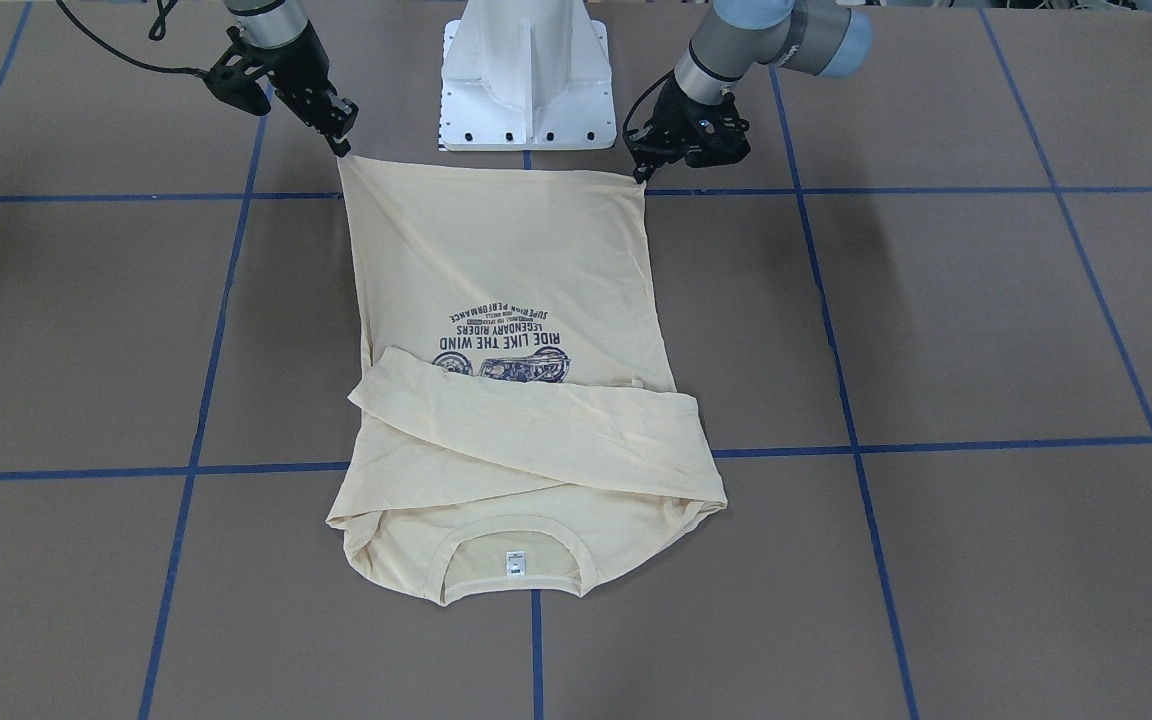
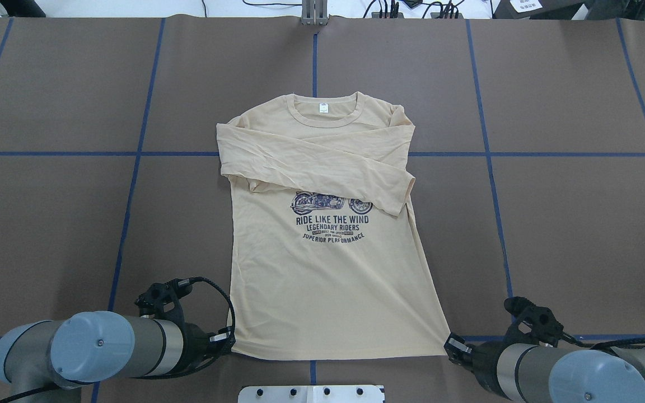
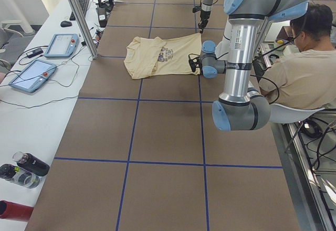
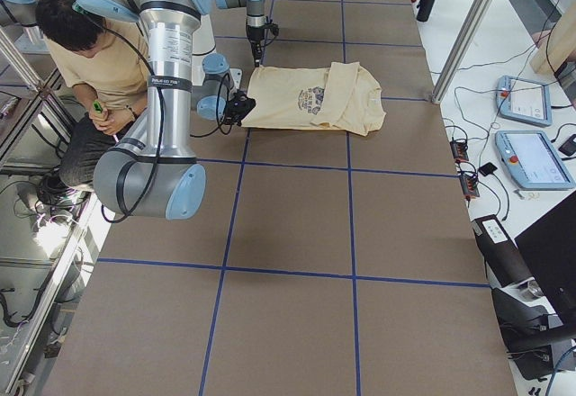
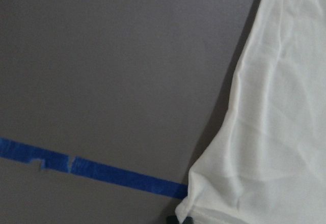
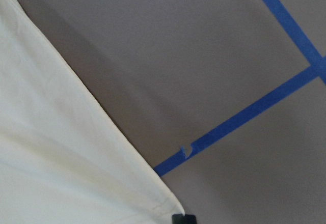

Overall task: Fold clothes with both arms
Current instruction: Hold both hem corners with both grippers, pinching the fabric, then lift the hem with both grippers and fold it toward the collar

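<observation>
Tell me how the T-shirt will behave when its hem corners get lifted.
Probably floppy and light: the T-shirt is thin, wrinkled cloth, so its hem would likely sag between the left gripper and right gripper. The crossed sleeves lie loose on top and may slide off.

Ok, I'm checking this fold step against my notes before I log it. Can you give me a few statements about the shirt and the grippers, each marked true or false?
1. Both sleeves are folded across the chest of the T-shirt. True.
2. The T-shirt lies print down. False: the motorcycle print faces up.
3. The left gripper and the right gripper are each at a hem corner. True.
4. The neck points towards the robot. False: the neck is at the far end, and the hem is on the robot's side.
</observation>
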You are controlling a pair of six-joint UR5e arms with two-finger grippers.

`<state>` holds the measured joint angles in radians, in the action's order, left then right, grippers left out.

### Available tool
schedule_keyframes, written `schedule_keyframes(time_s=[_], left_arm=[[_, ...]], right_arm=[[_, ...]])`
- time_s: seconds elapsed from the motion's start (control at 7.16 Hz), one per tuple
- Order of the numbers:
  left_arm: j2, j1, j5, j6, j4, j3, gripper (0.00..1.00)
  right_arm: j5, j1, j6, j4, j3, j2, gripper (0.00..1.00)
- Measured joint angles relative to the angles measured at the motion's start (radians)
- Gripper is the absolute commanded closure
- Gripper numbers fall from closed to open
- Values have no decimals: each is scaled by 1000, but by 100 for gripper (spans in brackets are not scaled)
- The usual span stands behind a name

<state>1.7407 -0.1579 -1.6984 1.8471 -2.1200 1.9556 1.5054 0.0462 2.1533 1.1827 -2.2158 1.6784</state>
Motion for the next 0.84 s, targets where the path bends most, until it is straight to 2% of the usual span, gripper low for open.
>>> schedule_keyframes(time_s=[0.28,0.56,0.7,0.84], left_arm=[[-2,-9,0,1,1,58,100],[-9,-21,-7,5,61,186,100],[-6,-42,-10,4,117,254,100],[3,-89,-18,1,150,296,100]], right_arm=[[0,3,0,0,-10,1,100],[15,29,0,0,-47,5,100],[55,82,-1,0,-60,-1,100],[139,168,-3,0,-59,-20,100]])
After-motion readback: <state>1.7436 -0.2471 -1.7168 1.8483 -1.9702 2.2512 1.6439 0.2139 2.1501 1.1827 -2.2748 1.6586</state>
